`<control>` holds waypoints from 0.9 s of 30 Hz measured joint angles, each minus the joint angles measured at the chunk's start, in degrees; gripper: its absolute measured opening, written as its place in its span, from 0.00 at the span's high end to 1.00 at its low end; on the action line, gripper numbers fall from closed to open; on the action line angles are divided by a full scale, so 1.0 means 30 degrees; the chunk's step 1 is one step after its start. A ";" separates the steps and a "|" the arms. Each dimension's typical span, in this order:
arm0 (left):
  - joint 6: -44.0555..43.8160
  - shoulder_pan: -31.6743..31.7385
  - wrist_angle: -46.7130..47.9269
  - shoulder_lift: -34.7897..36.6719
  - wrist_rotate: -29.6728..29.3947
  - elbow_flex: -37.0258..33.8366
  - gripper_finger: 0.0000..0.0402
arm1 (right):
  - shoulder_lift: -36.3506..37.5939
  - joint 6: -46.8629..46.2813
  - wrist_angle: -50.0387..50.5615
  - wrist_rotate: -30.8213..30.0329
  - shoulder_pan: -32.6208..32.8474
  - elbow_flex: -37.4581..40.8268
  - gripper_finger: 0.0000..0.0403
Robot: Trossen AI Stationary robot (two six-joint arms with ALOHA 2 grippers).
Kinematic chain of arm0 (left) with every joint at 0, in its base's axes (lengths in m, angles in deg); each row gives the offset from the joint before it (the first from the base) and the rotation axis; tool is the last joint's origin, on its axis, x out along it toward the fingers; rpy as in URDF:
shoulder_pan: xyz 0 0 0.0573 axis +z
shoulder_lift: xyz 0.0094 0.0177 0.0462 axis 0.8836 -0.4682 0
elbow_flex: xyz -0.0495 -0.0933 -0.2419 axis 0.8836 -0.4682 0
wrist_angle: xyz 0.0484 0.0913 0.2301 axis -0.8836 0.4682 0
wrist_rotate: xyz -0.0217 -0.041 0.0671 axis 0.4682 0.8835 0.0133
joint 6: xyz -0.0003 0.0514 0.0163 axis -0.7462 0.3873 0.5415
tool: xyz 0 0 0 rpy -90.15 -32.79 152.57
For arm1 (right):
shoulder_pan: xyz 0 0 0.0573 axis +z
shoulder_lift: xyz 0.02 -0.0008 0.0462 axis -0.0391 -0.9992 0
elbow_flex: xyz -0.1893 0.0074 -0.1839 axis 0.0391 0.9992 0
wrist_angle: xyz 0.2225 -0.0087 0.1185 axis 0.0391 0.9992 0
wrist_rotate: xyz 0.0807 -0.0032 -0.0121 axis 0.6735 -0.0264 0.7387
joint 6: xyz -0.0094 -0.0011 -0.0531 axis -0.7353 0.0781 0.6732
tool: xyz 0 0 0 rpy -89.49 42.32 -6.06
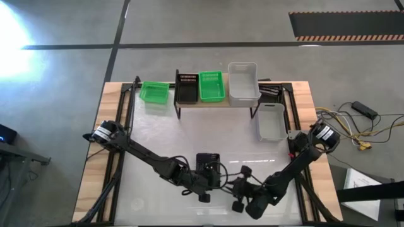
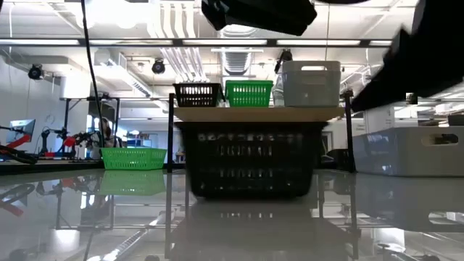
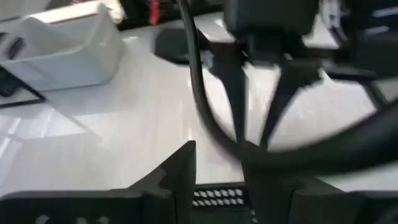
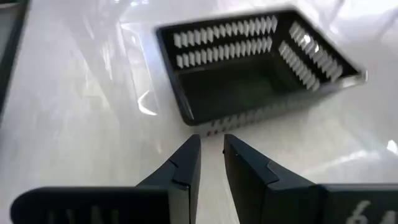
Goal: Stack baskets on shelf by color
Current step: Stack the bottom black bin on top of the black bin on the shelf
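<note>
A black slotted basket [image 1: 207, 165] [image 2: 250, 163] [image 4: 249, 74] stands on its base on the table's near middle. My left gripper [image 1: 208, 189] [image 3: 219, 168] hovers open at the basket's near side, with a slotted wall [image 3: 217, 198] showing below between its fingers. My right gripper [image 1: 243, 188] [image 4: 212, 146] sits just right of the basket. It points at the basket, and its fingertips are a narrow gap apart. The shelf [image 1: 214, 104] [image 2: 254, 114] at the far edge carries a black basket [image 1: 186, 87], a green one [image 1: 211, 86] and a white one [image 1: 243, 82].
A green basket [image 1: 154, 92] [image 2: 134, 157] rests on the table left of the shelf. A white basket [image 1: 271, 120] [image 3: 62, 50] lies to its right. A dark slotted piece [image 1: 270, 91] is behind the shelf's right end. Bare tabletop lies between the shelf and the near basket.
</note>
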 joint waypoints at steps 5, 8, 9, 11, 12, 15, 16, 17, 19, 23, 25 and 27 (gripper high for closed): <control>0.0014 -0.0079 0.0453 -0.0102 0.2647 -0.0644 0.72 | 0.0448 -0.0671 0.2551 -0.0675 0.0530 -0.0354 0.84; 0.0002 -0.0079 0.1042 -0.0102 0.4360 -0.1283 0.72 | 0.0472 -0.2219 0.3862 -0.0958 0.0982 -0.0249 0.84; -0.0008 -0.0079 0.0983 -0.0102 0.4686 -0.1436 0.72 | 0.0472 -0.2725 0.4194 -0.1121 0.1087 -0.0150 0.84; -0.0059 -0.0079 0.0945 -0.0080 0.5147 -0.1598 0.70 | 0.0356 -0.3547 0.4237 -0.1548 0.1277 0.0073 0.84; -0.0146 -0.0079 0.0843 -0.0146 0.5414 -0.1648 0.68 | 0.0335 -0.3793 0.4278 -0.1663 0.1353 0.0231 0.84; -0.0496 -0.0079 0.0958 -0.0382 0.5803 -0.1843 0.60 | 0.0334 -0.4715 0.4245 -0.2085 0.1525 0.0520 0.84; -0.0503 -0.0069 0.0974 -0.0393 0.5677 -0.2023 0.56 | 0.0334 -0.4944 0.4259 -0.2183 0.1584 0.0590 0.84; -0.0516 -0.0051 0.0867 -0.0393 0.5164 -0.2198 0.53 | 0.0334 -0.4980 0.4265 -0.2249 0.1644 0.0626 0.84; -0.0864 -0.0063 0.0738 -0.0379 0.3365 -0.2588 0.47 | 0.0334 -0.4976 0.4231 -0.2408 0.1663 0.0637 0.84; -0.1103 -0.0089 0.0875 -0.0422 0.3232 -0.3056 0.44 | 0.0334 -0.4889 0.4194 -0.2542 0.1678 0.0637 0.84; -0.1659 -0.0130 0.0582 -0.0737 0.3588 -0.3091 0.46 | 0.0334 -0.4882 0.4175 -0.2569 0.1683 0.0637 0.84; -0.1995 -0.0166 0.0863 -0.1033 0.3733 -0.3245 0.50 | 0.0334 -0.4852 0.4172 -0.2563 0.1685 0.0637 0.84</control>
